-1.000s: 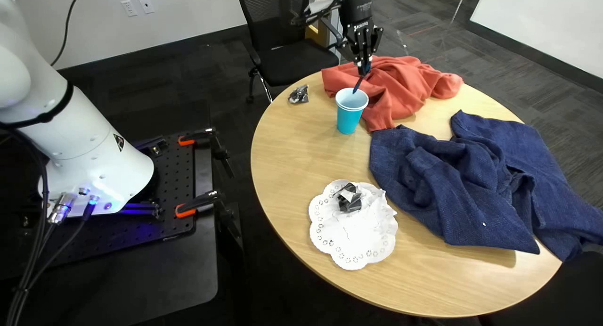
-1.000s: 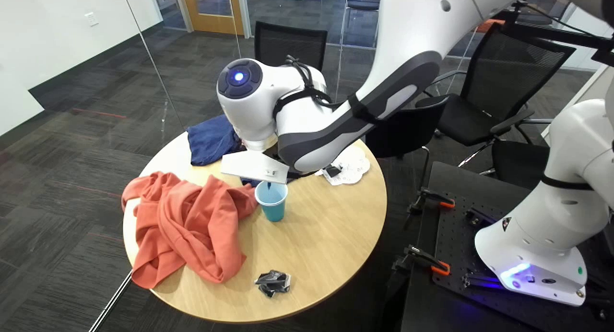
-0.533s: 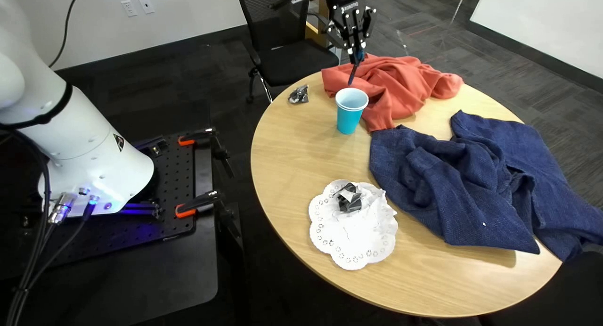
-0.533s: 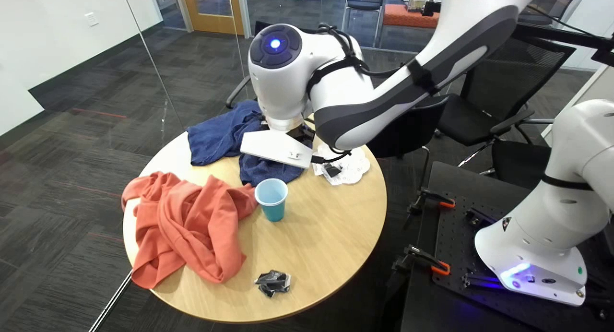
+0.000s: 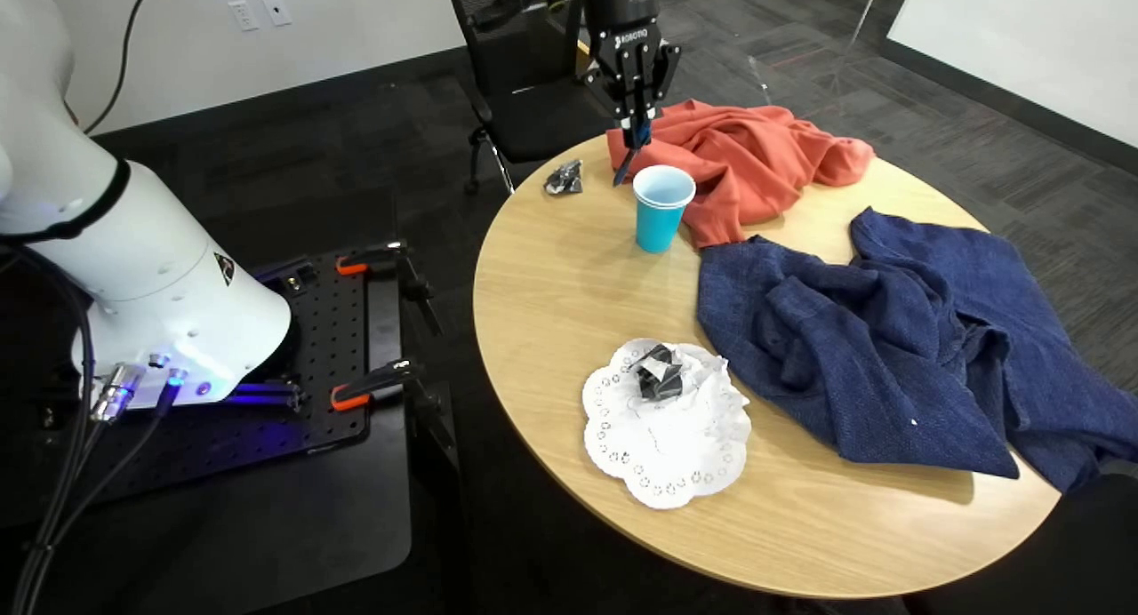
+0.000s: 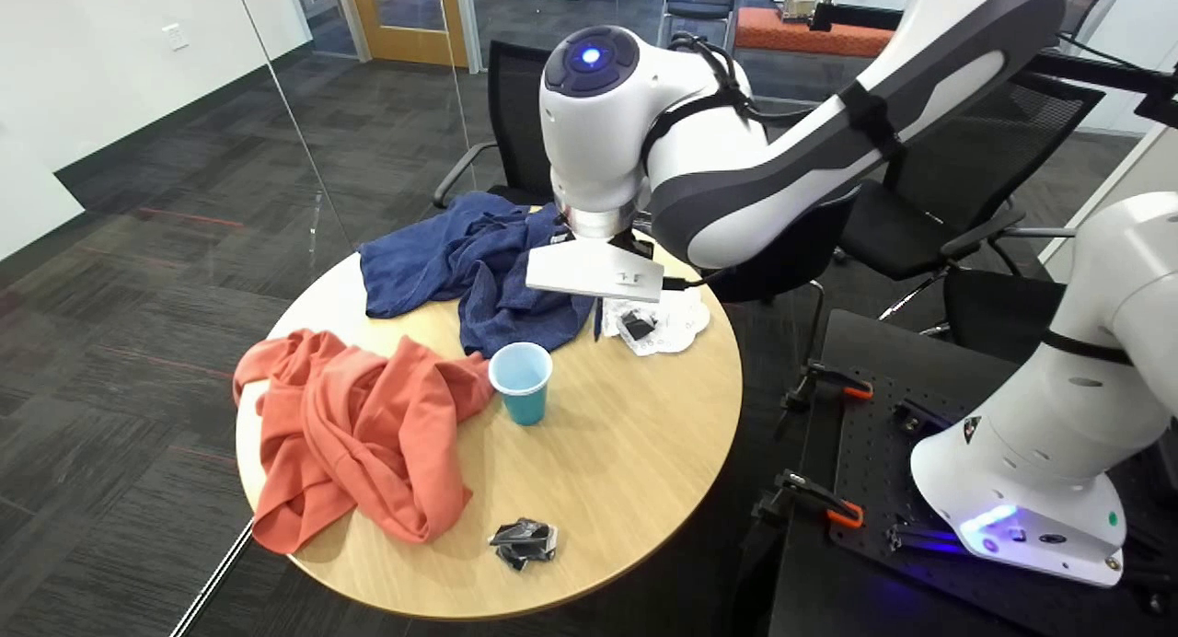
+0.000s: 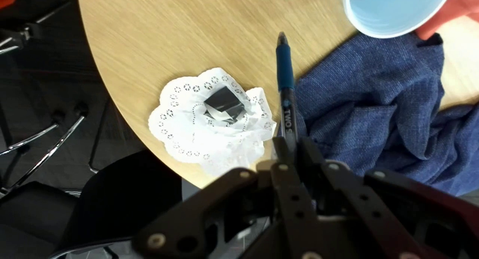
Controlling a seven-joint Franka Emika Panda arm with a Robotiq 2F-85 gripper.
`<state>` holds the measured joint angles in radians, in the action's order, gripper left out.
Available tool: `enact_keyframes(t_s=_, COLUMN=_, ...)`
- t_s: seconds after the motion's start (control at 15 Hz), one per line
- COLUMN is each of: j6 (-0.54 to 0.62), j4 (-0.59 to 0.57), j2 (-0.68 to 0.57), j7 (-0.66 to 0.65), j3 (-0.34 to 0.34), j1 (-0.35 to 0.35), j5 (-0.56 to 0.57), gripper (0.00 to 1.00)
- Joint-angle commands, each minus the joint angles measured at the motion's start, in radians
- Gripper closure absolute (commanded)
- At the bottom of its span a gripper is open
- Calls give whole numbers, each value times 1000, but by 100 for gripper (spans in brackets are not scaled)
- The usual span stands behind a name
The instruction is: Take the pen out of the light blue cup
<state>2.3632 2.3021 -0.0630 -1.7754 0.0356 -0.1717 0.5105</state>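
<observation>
Claw (image 7: 296,149) pinches the pen (image 7: 287,90), tip downward, outside the light blue cup (image 7: 396,10), which stands far right in the wrist view. Extraction appears complete. Advisable: lower slowly onto bare tabletop (image 7: 149,30) clear of the cup, releasing only upon contact.

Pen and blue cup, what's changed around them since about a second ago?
The pen, whose tip showed at the mouth of the light blue cup a second ago, is now clear of it: the gripper has carried it off toward the side with the white doily. The pen is still gripped; nothing was let go. The cup, the red cloth and the dark blue cloth stayed put.
</observation>
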Motion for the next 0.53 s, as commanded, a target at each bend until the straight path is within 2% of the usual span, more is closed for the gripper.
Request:
enact_keyframes(t_s=0.0, j6=6, j4=38, j2=4, j7=167, j3=-31, j1=49, j5=-95, gripper=97)
enact_keyframes(t_s=0.47, j6=57, j4=58, j2=-99, j7=381, j3=-30, j1=73, j5=-246, gripper=97)
